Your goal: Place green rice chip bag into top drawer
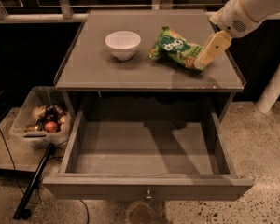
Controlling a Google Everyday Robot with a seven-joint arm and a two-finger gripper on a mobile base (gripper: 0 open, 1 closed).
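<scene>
The drawer [144, 148] stands pulled open, below the pincer [204, 59] and nearer the camera, with nothing in it; a small round knob [149, 196] sits on its front panel. The bowl [123, 43], well away from the pincer beyond the bag, shows no contents. A clear bin [24, 121] on the floor, far from the pincer and lower, holds a jumble of small items, one round and reddish. The green bag [175, 48] lies on the surface [93, 69], its near end right at the pincer's tip. Its dark round logo carries white lettering too small to read. Whether the pincer is open or closed cannot be told.
</scene>
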